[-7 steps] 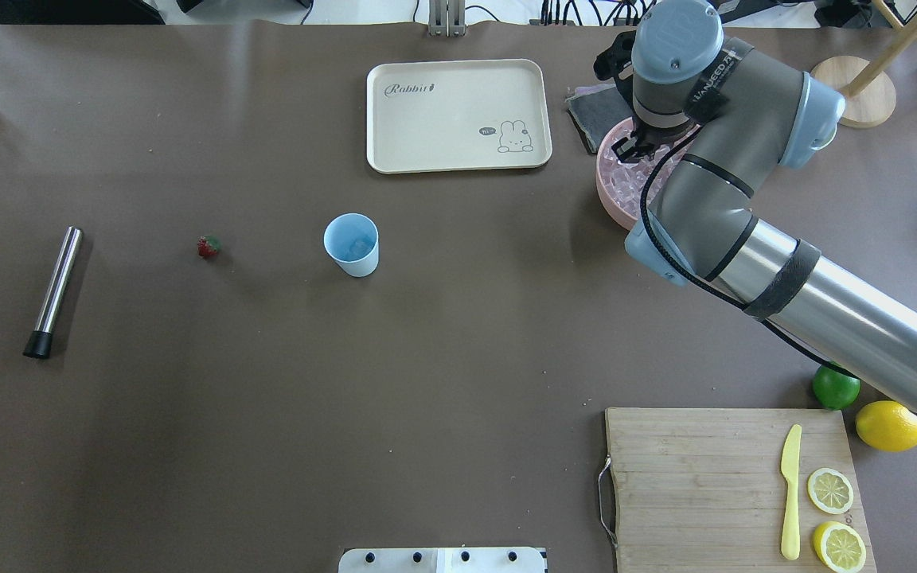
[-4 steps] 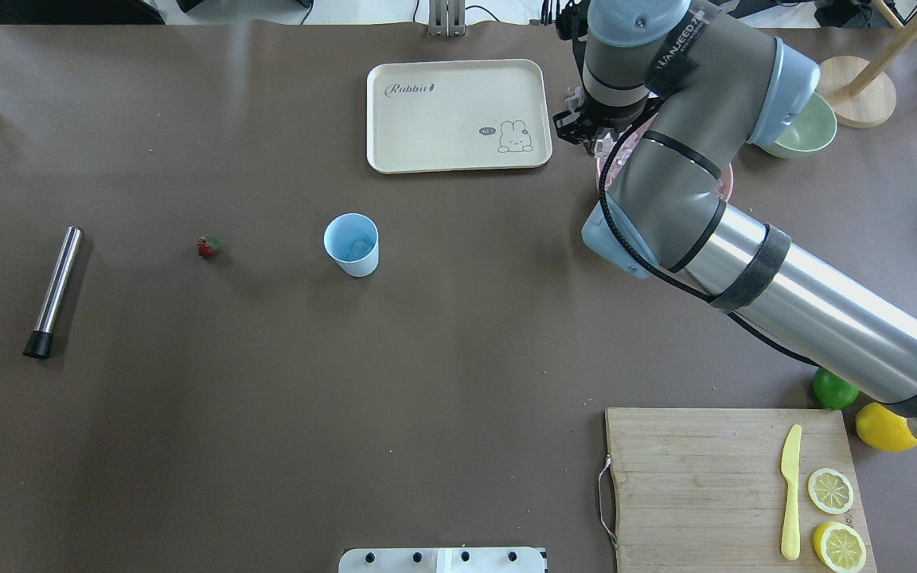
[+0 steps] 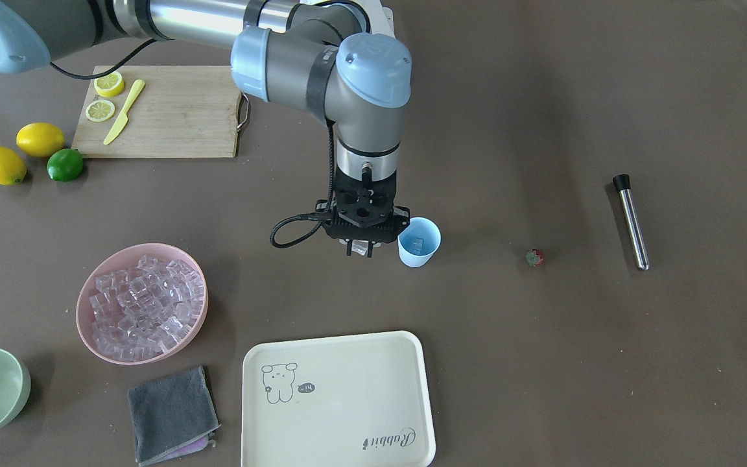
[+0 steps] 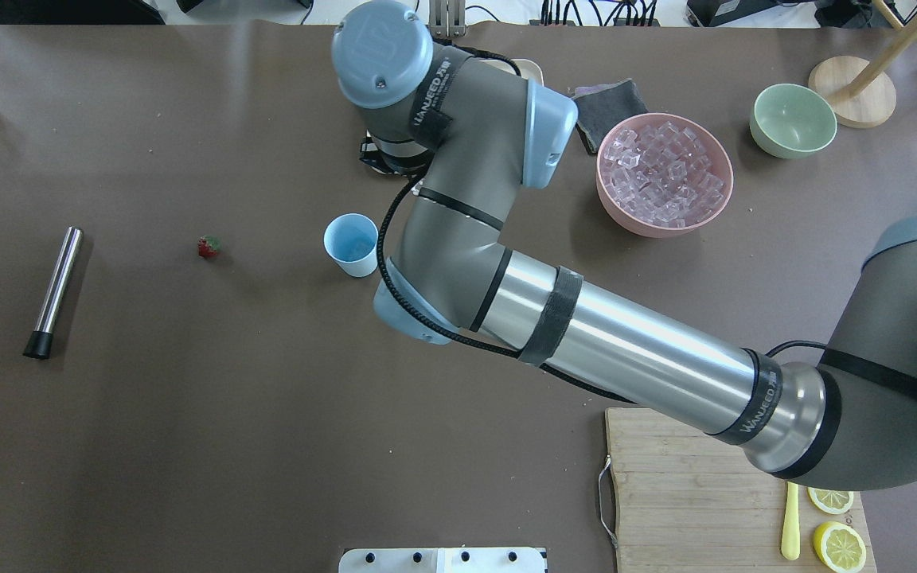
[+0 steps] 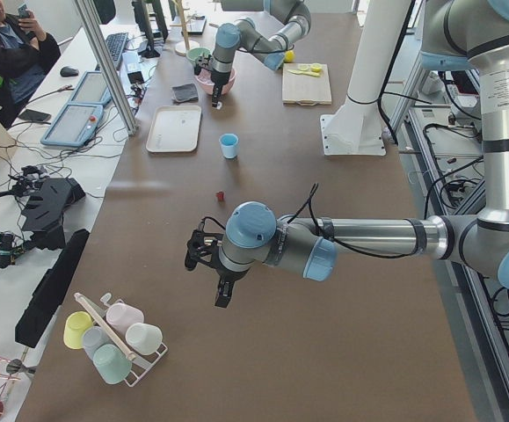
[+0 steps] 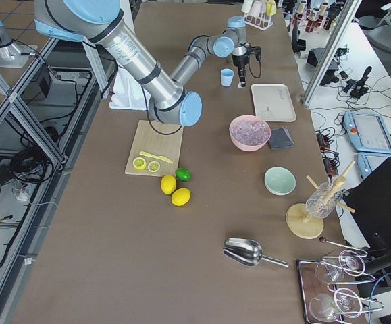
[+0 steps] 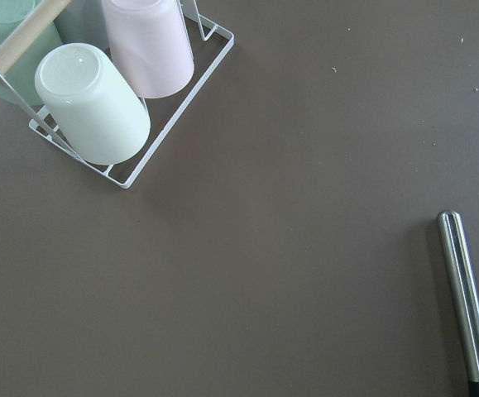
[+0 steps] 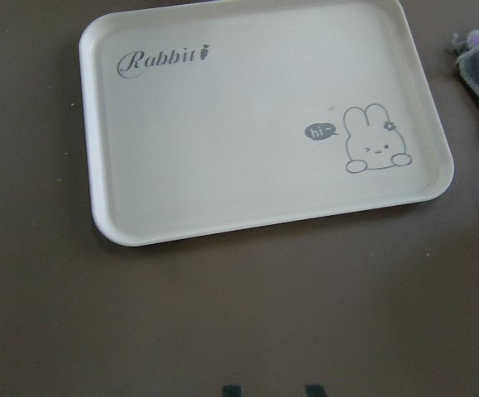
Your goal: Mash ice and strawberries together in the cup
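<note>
**A:** Where is the right gripper (image 3: pixel 360 251)?

**B:** It hangs above the table near the light blue cup (image 3: pixel 419 242), on the side towards the pink bowl (image 4: pixel 661 231). It is not over the cup's mouth, and its fingers point down.

**A:** Is it holding anything?

**B:** Yes. Its two fingers are pinched to a narrow gap on one clear ice cube (image 3: pixel 360 246).

**A:** And the cup itself?

**B:** It stands upright on the brown table, with a second cube (image 3: pixel 417 243) lying at its bottom.

**A:** Where is the rest of the ice (image 3: pixel 143 298)?

**B:** It is heaped in the pink bowl, well apart from the cup.

**A:** And the strawberry (image 3: pixel 534 257)?

**B:** It lies on the table on the opposite side of the cup, apart from it. The steel muddler (image 3: pixel 631 220) lies farther out the same way.

**A:** What about the left gripper (image 5: pixel 221 299)?

**B:** It is above the table beyond the strawberry, far from the cup. Only the side camera shows it, with its fingers wide open.
</note>
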Robot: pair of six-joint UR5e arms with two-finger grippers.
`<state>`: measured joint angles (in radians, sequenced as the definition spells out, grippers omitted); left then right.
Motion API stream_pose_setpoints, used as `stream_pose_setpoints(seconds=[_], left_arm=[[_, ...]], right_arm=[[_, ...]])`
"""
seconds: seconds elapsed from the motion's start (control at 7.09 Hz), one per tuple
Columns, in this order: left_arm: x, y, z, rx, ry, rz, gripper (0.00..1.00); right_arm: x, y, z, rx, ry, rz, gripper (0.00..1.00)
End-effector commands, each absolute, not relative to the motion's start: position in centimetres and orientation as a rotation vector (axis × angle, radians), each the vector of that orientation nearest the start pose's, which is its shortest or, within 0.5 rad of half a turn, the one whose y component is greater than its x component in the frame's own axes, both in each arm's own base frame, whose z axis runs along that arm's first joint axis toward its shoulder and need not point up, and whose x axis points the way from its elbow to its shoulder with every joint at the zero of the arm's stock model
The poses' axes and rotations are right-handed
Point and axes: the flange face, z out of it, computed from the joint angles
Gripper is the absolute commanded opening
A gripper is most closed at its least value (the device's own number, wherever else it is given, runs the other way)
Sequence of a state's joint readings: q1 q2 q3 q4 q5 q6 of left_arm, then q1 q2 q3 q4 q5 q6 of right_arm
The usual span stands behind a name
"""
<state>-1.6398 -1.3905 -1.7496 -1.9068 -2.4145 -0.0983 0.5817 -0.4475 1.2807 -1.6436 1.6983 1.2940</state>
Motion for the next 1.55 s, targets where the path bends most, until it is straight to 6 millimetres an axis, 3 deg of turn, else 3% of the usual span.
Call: stream_pose_setpoints(seconds=[0.0,0.28,0.56,0.85,1.13,1.27,1.41], left_arm=[[-8.9,-42.5,60.9,0.307,0.839,-0.014,0.98],[-8.9,-42.7,61.0,0.305,0.839,-0.014,0.98],[-8.8,-42.6,61.0,0.305,0.839,-0.012,0.98],[-8.9,-42.7,60.9,0.306,0.839,-0.013,0.98],[-8.9,-44.0,59.1,0.335,0.839,-0.001,0.98],[-8.7,-46.0,57.6,0.341,0.844,-0.032,0.98],[-7.2,-46.7,56.7,0.342,0.851,0.000,0.98]], right_arm=[[-64.1,-49.7,3.8,0.230,-0.829,0.269,0.23],[-64.6,-49.5,5.4,0.261,-0.885,0.277,0.25],[-66.0,-48.0,6.0,0.278,-0.883,0.285,0.29],[-66.1,-47.8,6.0,0.275,-0.884,0.290,0.98],[-65.5,-47.7,5.5,0.279,-0.898,0.281,0.99],[-63.3,-47.1,7.9,0.289,-0.911,0.253,0.98],[-59.4,-47.2,10.6,0.323,-0.913,0.185,0.98]])
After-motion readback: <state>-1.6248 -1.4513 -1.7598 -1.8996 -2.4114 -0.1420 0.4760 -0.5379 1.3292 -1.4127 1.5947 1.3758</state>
